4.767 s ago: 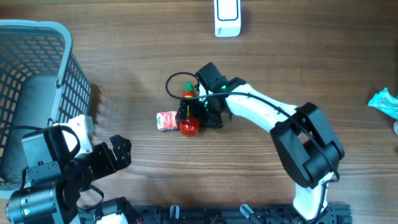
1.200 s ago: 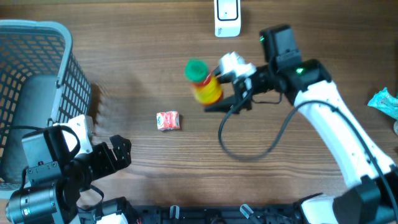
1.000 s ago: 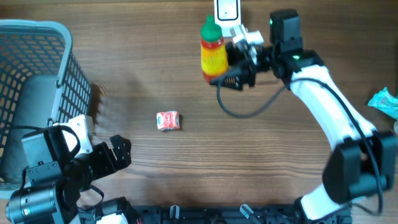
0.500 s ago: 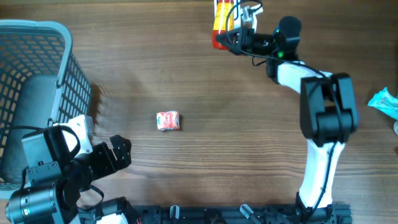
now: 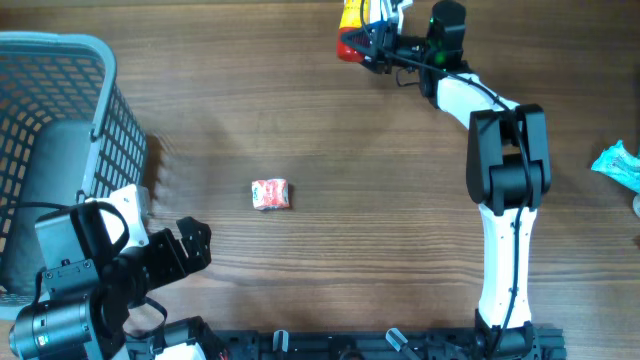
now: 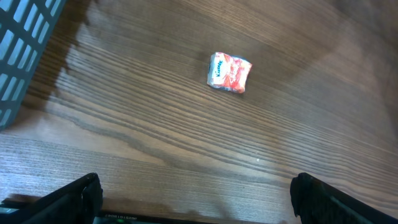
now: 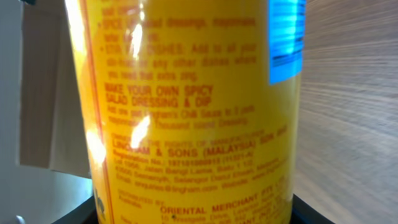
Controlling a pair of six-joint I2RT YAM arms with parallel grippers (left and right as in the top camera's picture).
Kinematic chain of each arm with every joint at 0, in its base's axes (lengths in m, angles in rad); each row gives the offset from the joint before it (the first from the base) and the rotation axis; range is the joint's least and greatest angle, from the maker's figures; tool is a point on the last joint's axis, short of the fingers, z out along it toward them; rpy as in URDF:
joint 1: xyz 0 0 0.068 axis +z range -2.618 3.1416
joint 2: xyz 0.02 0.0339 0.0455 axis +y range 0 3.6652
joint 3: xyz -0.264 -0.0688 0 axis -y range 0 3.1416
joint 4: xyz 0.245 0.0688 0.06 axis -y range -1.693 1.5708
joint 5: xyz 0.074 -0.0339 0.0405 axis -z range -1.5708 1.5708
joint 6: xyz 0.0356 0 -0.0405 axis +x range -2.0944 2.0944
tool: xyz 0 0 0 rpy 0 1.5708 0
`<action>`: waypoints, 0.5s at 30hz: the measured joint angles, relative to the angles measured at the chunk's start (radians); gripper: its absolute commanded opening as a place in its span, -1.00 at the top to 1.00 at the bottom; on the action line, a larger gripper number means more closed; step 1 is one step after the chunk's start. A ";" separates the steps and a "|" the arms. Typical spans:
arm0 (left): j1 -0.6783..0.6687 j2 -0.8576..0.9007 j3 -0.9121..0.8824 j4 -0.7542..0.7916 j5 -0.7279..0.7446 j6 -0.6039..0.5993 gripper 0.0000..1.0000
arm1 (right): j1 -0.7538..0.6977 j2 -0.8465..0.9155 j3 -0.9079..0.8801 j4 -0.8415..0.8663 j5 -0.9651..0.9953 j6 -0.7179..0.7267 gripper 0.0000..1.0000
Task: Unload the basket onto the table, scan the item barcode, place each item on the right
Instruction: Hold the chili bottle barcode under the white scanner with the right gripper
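Note:
The item, a yellow sauce bottle [image 5: 351, 20] with red print and a red end, hangs at the table's far edge with my right gripper [image 5: 376, 36] shut on it. In the right wrist view the bottle [image 7: 186, 106] fills the frame. Its label text and a blue sticker [image 7: 286, 38] face the camera, and my right gripper [image 7: 196, 214] clamps its lower sides. No barcode shows in any view. My left gripper [image 5: 192, 248] rests at the near left, and in the left wrist view it [image 6: 199, 199] stands open with nothing between its fingers [image 6: 81, 195].
A small red-and-white packet [image 5: 269, 194] lies on the wood left of centre, also in the left wrist view [image 6: 229, 72]. A grey mesh basket [image 5: 60, 60] stands at the left edge. A teal wrapper [image 5: 618, 164] lies at the right edge.
My right arm has lifted the bottle from beside the packet and carried it to the table's far edge; in the last half second it shifted slightly further. The left arm has not moved.

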 measured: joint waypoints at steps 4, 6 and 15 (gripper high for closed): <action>0.000 0.000 0.000 0.000 0.000 0.000 -1.00 | -0.001 0.007 0.000 0.014 0.003 -0.095 0.91; 0.000 0.000 0.000 0.000 0.000 0.000 -1.00 | -0.002 0.007 0.000 0.006 0.003 -0.128 0.91; 0.000 0.000 0.000 0.000 0.000 0.000 -1.00 | -0.040 0.007 0.000 -0.140 0.016 -0.321 0.91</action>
